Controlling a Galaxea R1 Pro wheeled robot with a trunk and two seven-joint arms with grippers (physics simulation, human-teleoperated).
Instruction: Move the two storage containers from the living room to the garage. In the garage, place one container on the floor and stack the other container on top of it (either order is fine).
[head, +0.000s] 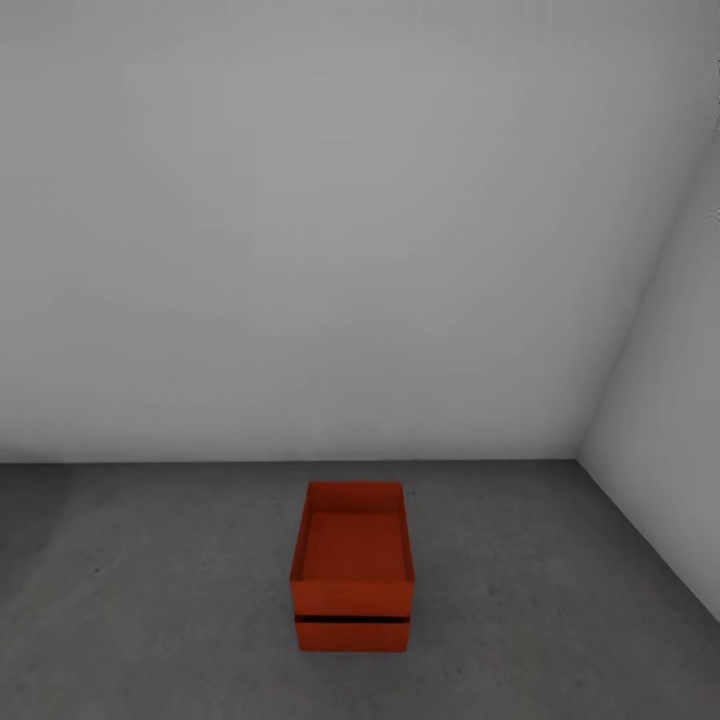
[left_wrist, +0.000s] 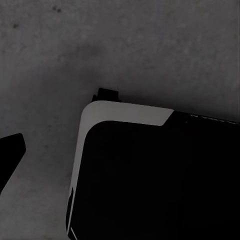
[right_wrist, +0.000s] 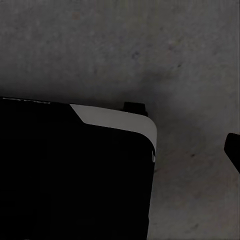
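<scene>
near far wall, at centre, upper container (head: 352, 548) sits stacked on lower container (head: 351, 634) on concrete floor (head: 150, 600). stack looks square, task likely done. fingers' state cannot tell. best move: keep arms away, avoid nudging stack.

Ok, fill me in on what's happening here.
Nothing is being handled right now. The two red-orange storage containers sit stacked on the dark grey concrete floor near the corner of a bare, light grey walled room: the upper container rests on the lower container, with a thin dark gap showing between them at the front. Both wrist views look down at the concrete floor past the robot's dark base. From how things lie, the stacking looks done.
</scene>
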